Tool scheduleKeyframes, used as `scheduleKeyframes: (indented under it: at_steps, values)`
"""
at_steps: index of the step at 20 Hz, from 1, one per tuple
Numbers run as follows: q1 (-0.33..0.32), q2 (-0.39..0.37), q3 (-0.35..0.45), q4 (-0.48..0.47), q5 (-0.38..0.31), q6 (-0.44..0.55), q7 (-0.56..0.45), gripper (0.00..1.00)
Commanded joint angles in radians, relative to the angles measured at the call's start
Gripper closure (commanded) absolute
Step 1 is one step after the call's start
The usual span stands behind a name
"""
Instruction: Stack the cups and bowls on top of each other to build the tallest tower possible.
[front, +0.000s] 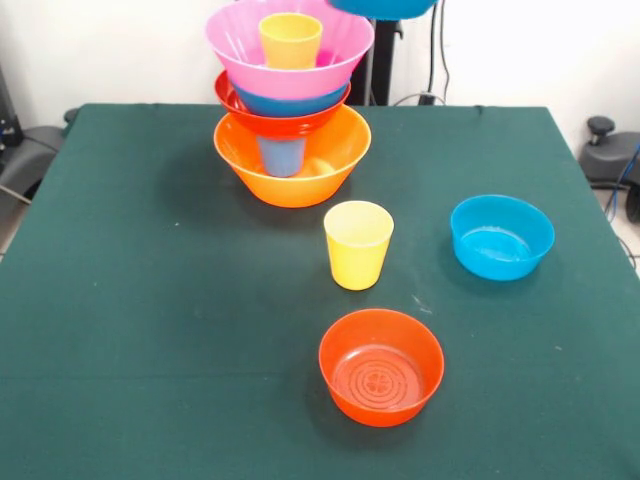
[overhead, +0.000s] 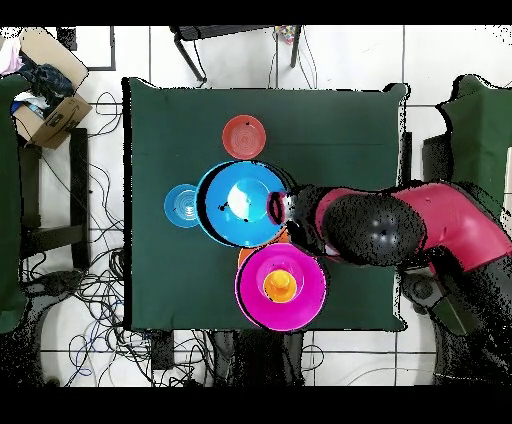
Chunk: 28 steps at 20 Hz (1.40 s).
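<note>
The tower (front: 290, 110) stands at the far side. Its base is the big orange bowl (front: 330, 165) with a blue cup (front: 282, 156) in it. Above come a red-orange bowl (front: 262, 122), a blue bowl (front: 290, 102) and the big pink bowl (front: 240, 45) (overhead: 255, 290), which holds a yellow cup (front: 291, 40) (overhead: 280, 286). My gripper (overhead: 278, 207) holds another blue bowl (overhead: 235, 200) by its rim, high in the air. Only that bowl's underside (front: 383, 6) shows at the top edge of the front view. A yellow cup (front: 357, 243) stands upright mid-table.
A blue bowl (front: 501, 236) (overhead: 183, 205) sits to the right of the yellow cup in the front view. A red-orange bowl (front: 381, 366) (overhead: 244, 137) sits near the front edge. My red arm (overhead: 420, 225) reaches in from the right of the overhead view.
</note>
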<state>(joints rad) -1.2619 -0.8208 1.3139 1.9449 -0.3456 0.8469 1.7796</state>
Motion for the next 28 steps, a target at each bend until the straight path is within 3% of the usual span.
scheduleKeyframes:
  at_steps: [1, 5, 28]
  values:
    - [-0.008, 0.106, -0.005, 0.054, -0.130, 0.115, -0.388, 1.00]
    - [-0.024, 0.136, -0.018, 0.051, -0.166, 0.113, -0.405, 1.00]
    - [-0.089, 0.154, 0.014, 0.028, -0.172, 0.258, -0.478, 1.00]
